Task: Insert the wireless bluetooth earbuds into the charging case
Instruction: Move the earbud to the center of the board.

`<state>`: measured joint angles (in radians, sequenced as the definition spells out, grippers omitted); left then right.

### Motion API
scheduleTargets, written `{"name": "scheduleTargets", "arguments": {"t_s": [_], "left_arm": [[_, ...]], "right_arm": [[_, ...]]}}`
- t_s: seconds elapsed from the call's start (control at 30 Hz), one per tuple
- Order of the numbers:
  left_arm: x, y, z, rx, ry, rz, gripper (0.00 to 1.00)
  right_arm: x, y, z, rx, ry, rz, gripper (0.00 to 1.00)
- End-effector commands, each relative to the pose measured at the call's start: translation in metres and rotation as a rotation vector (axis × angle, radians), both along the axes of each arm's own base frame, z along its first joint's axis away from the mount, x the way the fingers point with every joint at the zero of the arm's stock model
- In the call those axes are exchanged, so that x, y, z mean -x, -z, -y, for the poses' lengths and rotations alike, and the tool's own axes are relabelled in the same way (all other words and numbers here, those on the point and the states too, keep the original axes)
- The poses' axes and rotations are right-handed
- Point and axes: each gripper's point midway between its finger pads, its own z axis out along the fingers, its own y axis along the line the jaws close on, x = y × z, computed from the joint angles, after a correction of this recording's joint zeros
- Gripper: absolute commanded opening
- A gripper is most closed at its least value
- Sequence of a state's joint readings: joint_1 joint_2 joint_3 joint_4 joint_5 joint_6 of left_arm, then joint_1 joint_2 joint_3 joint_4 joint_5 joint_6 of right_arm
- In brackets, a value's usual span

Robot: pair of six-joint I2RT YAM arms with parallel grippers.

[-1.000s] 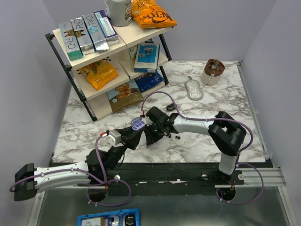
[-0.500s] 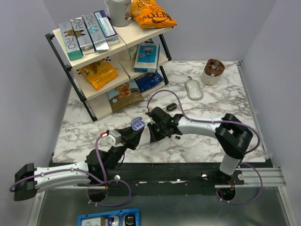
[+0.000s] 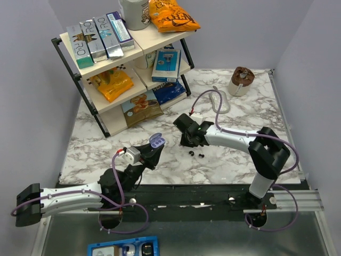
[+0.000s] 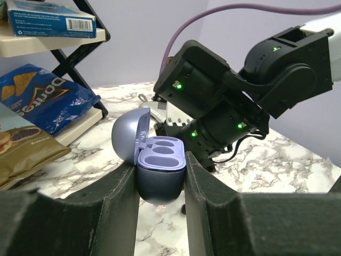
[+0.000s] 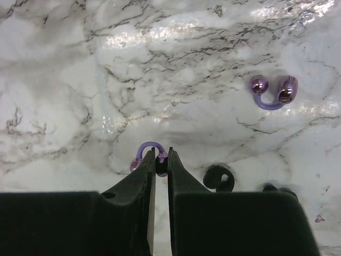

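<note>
Withdrawn rearward from the charging case (image 4: 162, 154), my right claw (image 5: 161, 154) stands nearly closed, empty above one purple earbud (image 5: 143, 148) on the marble table (image 5: 80, 80); second earbud (image 5: 266, 105) lies nearby. My left claw (image 4: 161, 169) remains clamped on the open case.

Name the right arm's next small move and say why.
Probably open the right tool and lower it to grasp: it is shut but empty above one purple earbud on the marble table, and the left tool holds the open charging case, both wells empty.
</note>
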<state>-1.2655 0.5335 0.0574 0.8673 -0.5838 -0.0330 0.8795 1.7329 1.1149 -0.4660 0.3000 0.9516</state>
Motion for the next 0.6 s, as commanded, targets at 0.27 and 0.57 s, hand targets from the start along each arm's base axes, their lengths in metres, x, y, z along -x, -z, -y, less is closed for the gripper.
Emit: {"name": "scheduleTargets", "arguments": {"t_s": [0.27,0.57], "left_arm": [[-0.002,0.032,-0.004,-0.051,-0.027,-0.026,0.00],[-0.003,0.031,-0.006,-0.056,-0.036,-0.021,0.00]], "right_arm": [[-0.013,0.014,0.006,0.065,0.176,-0.014,0.43],[-0.027,-0.039,0.019,0.162,-0.085,0.170,0.50]]}}
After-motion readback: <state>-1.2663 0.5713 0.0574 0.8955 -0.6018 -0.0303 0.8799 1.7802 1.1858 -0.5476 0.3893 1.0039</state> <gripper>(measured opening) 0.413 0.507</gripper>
